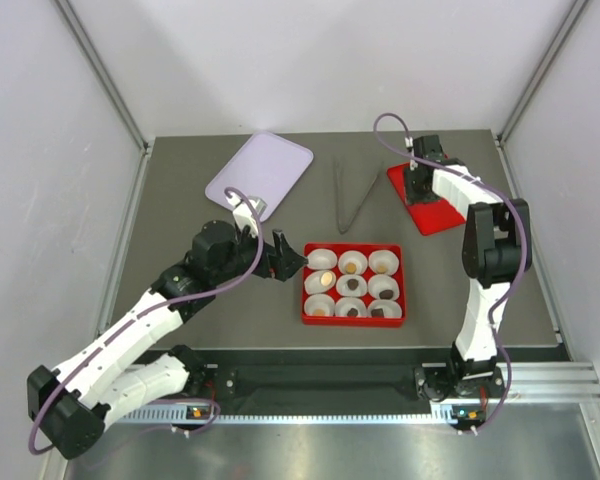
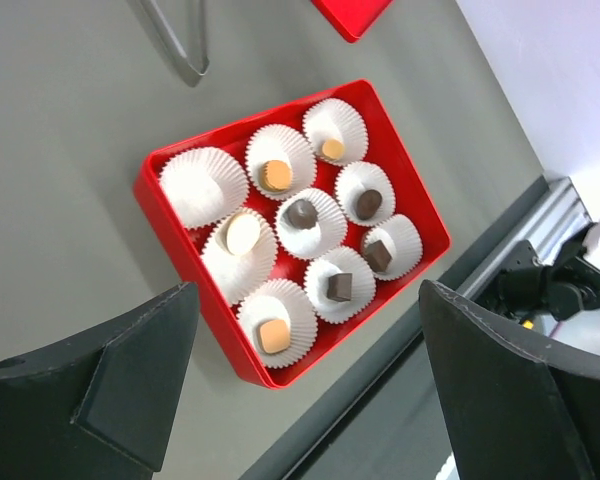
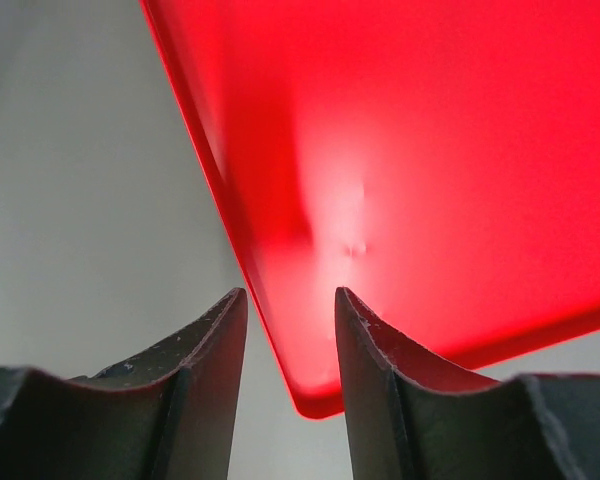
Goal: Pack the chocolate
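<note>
**Operator:** Which failure modes apply at this stage?

**Technician:** Two. The right end effector (image 3: 290, 295) is positioned at a corner of the red lid (image 3: 430, 150). Its fingers are slightly apart, with the lid's edge showing between them, and contact cannot be confirmed. The lid lies flat on the surface (image 1: 230, 300), so a shallow grip on that edge is likely to slip or to push the lid away. The left end effector (image 2: 310, 290), fingers wide apart and empty, sits just left of the red tray (image 2: 280, 373). A low sweep from there could knock the tray and tip the light paper cups (image 2: 235, 285).

**Operator:** Where is the chocolate?

**Technician:** The chocolate (image 2: 302, 212) sits in the cups inside the tray, at the centre of the surface.

**Operator:** Quantities?

**Technician:**
- Cups: nine, in three rows of three.
- Chocolate pieces: eight, four dark and four tan or orange.
- Empty cup (image 2: 202, 185): one, at the tray's far-left corner.
- Lid: one.
- Tongs (image 1: 341, 200): one pair, beyond the tray.
- Lavender board (image 1: 260, 168): one, far left.
</note>
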